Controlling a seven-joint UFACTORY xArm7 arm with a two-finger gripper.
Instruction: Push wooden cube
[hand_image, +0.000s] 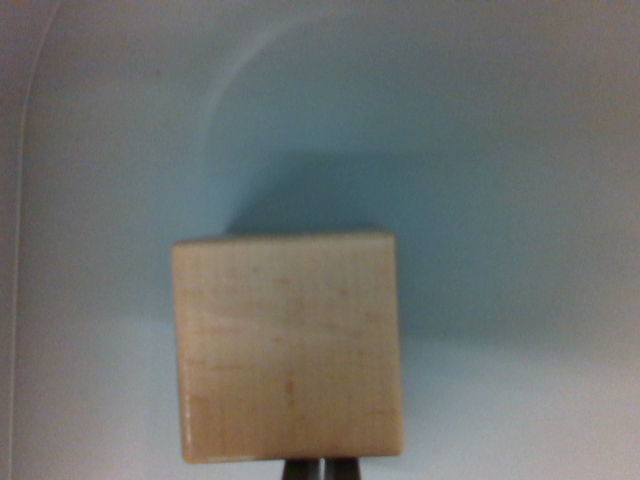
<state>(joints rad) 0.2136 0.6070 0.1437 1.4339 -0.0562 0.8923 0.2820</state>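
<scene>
1. while the camera looks straight down, the wooden cube (288, 345) sits low in the middle on a pale blue surface (500, 150).
2. gripper (320, 468) tips peek out together at the cube's bottom edge, holding nothing.
3. the cube's shadow falls upward behind it.

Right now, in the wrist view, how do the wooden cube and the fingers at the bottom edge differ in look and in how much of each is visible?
The wooden cube is pale tan with faint grain; the fingers are dark.
The cube fills the middle of the picture and shows whole; the fingers show only as small tips at the bottom edge.
The cube casts a broad shadow on the light surface; no shadow from the fingers can be seen.
Both sit near the centre line, fingers just below the cube.
</scene>
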